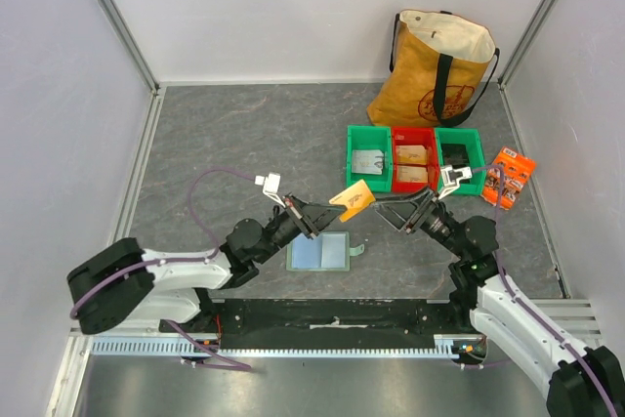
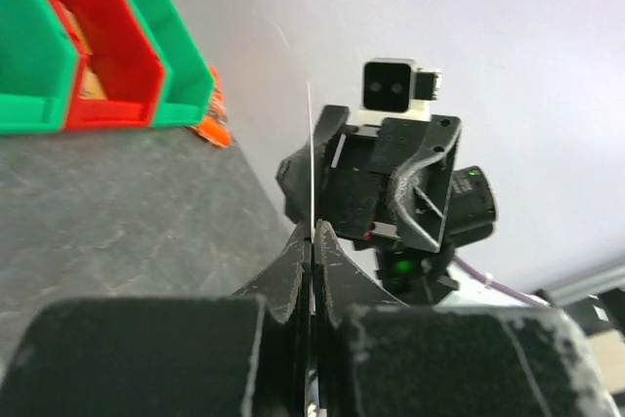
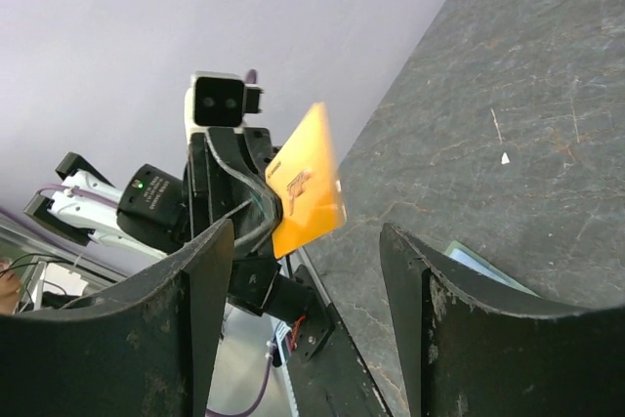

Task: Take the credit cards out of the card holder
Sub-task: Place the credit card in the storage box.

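Note:
My left gripper point(image 1: 329, 212) is shut on one short end of a tan-gold credit card point(image 1: 353, 200) and holds it up above the table. In the left wrist view the credit card point(image 2: 311, 148) shows edge-on as a thin pale line rising from my closed jaws. My right gripper point(image 1: 383, 209) faces it from the right, open, its fingers apart with nothing between them. In the right wrist view the card point(image 3: 308, 178) hangs just beyond the fingertips. The card holder point(image 1: 319, 253) lies open and flat on the table below both grippers, its blue-grey panels facing up.
A row of small bins stands at the back right: green point(image 1: 369, 156), red point(image 1: 414, 158), green point(image 1: 459, 153). An orange packet point(image 1: 510, 176) lies to their right. A tan tote bag point(image 1: 437, 70) leans in the back corner. Pale walls enclose the table.

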`<action>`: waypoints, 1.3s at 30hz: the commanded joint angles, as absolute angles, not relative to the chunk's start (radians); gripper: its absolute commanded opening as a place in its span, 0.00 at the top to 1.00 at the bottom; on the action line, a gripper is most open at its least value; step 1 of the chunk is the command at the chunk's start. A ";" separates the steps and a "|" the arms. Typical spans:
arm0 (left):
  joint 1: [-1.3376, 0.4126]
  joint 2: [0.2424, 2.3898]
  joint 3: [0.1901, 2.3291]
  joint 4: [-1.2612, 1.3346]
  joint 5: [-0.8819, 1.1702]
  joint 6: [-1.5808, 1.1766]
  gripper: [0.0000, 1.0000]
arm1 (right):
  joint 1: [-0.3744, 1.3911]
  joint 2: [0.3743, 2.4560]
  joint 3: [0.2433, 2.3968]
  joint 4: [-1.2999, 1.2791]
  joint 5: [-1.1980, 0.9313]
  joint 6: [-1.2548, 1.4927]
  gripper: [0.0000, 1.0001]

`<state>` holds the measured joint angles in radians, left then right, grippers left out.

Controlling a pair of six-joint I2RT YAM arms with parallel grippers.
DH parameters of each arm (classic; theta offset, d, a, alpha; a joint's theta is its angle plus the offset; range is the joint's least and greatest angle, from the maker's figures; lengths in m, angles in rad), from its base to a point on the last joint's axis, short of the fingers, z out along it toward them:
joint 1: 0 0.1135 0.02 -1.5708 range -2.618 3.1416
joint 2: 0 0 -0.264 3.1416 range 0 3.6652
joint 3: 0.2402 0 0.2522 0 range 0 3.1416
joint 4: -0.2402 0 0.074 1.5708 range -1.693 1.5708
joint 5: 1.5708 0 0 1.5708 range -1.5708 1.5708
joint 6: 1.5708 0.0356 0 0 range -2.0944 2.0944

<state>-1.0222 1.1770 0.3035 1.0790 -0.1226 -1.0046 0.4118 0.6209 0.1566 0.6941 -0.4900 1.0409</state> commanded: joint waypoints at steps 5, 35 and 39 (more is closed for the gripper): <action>-1.019 1.380 0.344 1.474 -0.005 -1.224 0.98 | 0.451 0.681 0.127 0.903 -0.466 1.084 0.36; -0.493 0.872 0.548 -0.089 0.273 -0.815 0.19 | 0.381 0.613 0.409 0.244 -0.006 0.735 1.00; -0.220 0.799 0.595 -0.314 0.441 -0.640 0.14 | 0.313 0.687 0.463 0.235 0.103 0.669 1.00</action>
<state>-0.4179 0.8719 0.5285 -0.0090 0.2203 -0.8536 0.3641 0.6334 0.3809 0.2729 -0.0521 0.7761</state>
